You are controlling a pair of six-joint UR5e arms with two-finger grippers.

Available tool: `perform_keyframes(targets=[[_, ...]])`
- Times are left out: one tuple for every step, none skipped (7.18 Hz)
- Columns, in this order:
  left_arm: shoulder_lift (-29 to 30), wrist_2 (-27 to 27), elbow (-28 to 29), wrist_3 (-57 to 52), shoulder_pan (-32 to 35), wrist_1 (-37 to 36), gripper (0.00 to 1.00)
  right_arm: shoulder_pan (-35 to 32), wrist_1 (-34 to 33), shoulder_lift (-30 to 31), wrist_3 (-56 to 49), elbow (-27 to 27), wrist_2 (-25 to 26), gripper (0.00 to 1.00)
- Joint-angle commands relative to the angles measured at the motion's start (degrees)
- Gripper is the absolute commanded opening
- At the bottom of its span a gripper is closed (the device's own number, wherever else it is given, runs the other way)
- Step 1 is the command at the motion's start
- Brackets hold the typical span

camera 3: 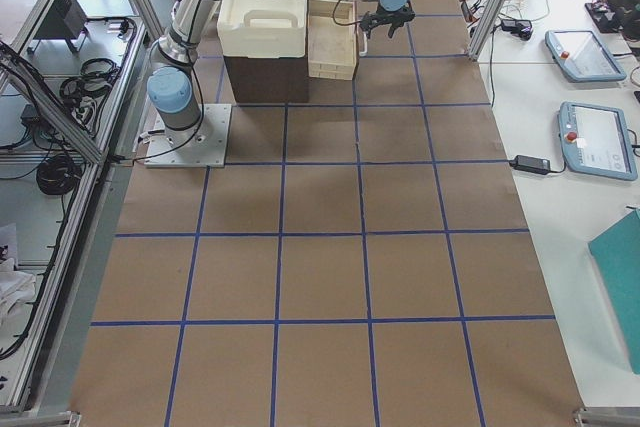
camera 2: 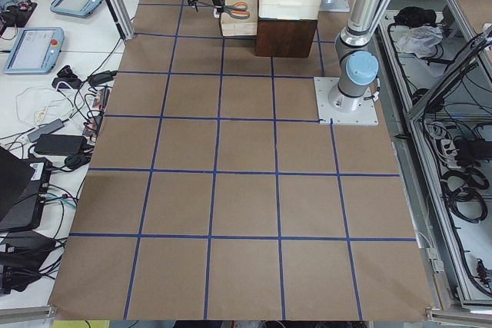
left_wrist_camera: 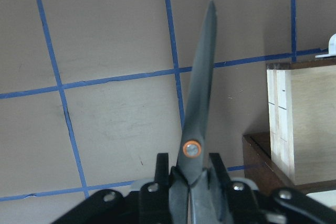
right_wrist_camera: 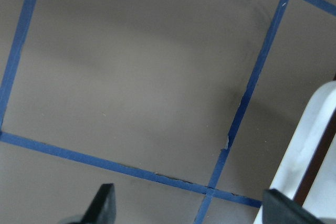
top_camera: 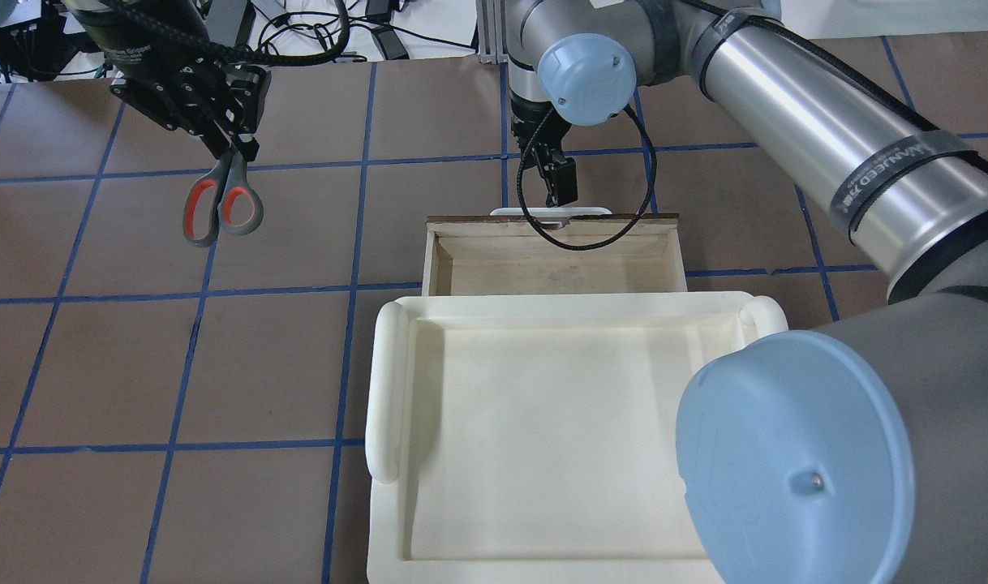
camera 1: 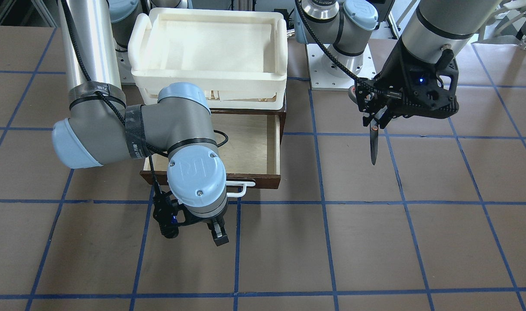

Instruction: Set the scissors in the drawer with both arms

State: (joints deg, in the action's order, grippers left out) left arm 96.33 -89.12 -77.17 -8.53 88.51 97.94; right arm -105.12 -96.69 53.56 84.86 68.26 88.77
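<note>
The scissors [top_camera: 222, 203] hang in the air off to the robot's left of the drawer [top_camera: 436, 259], well apart from it, pinched at the pivot by the left gripper [top_camera: 234, 150], whose fingers are closed narrow around them. The slim blades lie shut together and stick out past the fingertips toward the operators' side, and the grey loops with their orange-red lining point back toward the robot. The drawer stands pulled out, showing pale plywood behind a dark brown front. The right gripper [top_camera: 560, 182] hovers just beyond the white bar handle [top_camera: 591, 211] with its fingers spread wide and nothing between them; I cannot tell whether one finger brushes the handle. A white foam tray [top_camera: 388, 381] sits on top of the cabinet behind the drawer. The table [camera 1: 418, 242] is covered in brown paper ruled with blue tape, and teach pendants [camera 2: 34, 48] and cables lie on the side benches.
</note>
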Motion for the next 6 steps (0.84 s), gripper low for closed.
perform_keyframes(targets=[[-0.01,0.0,0.0,0.0,0.0,0.06,0.12,0.0,-0.08,0.13,-0.31,-0.14,0.52,1.0],[-0.01,0.0,0.0,0.0,0.0,-0.03,0.12,0.61,0.44,1.01,-2.31,-1.27,0.7,1.0],[-0.01,0.0,0.0,0.0,0.0,0.06,0.12,1.05,1.4,2.84,-3.73,-1.37,0.78,1.0],[-0.01,0.0,0.0,0.0,0.0,-0.03,0.12,1.92,1.67,4.34,-8.18,-1.46,1.31,1.0],[-0.01,0.0,0.0,0.0,0.0,0.06,0.12,3.93,1.76,6.97,-18.4,-0.94,3.75,1.0],[-0.01,0.0,0.0,0.0,0.0,0.06,0.12,5.69,1.42,9.6,-30.69,-0.5,3.95,1.0]])
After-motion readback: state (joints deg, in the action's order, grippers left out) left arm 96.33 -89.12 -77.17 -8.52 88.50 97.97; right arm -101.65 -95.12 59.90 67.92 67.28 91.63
